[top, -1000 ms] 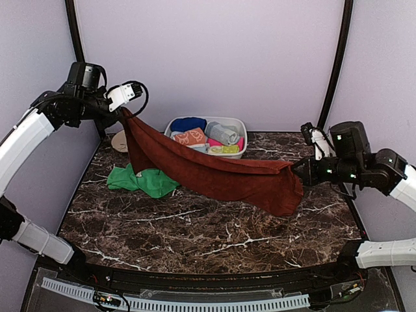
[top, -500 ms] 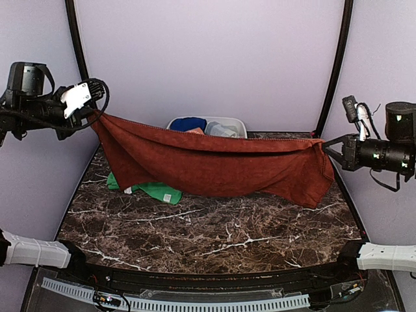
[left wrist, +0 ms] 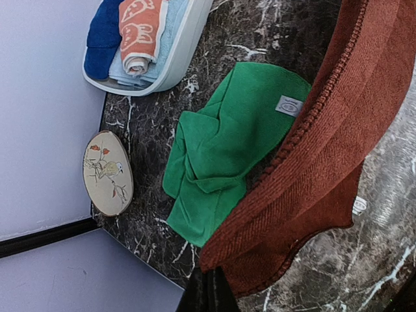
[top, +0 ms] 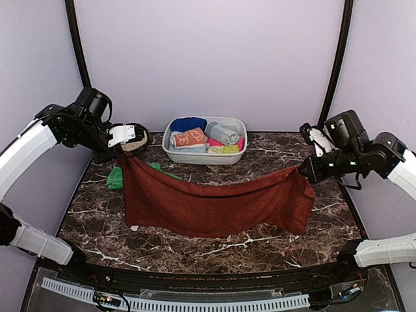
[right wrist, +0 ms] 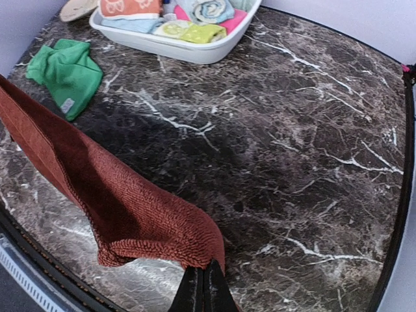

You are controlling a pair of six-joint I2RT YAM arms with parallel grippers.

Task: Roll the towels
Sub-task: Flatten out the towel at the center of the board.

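Aloft, rust-brown towel (top: pixel 214 208) sags between left claw (top: pixel 123 155) and right claw (top: pixel 303 170), each pinching a corner.

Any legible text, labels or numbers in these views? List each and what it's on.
Nothing can be read in any view.
green towel, white tag: print too small to read.
rust-brown towel, small white tag at its hem: blurred, unreadable.
oval dish: bird picture only, no words.

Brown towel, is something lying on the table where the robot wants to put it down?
Yes, the green towel lies by the brown towel at its left end, partly behind it. The white basin sits farther back, apart.
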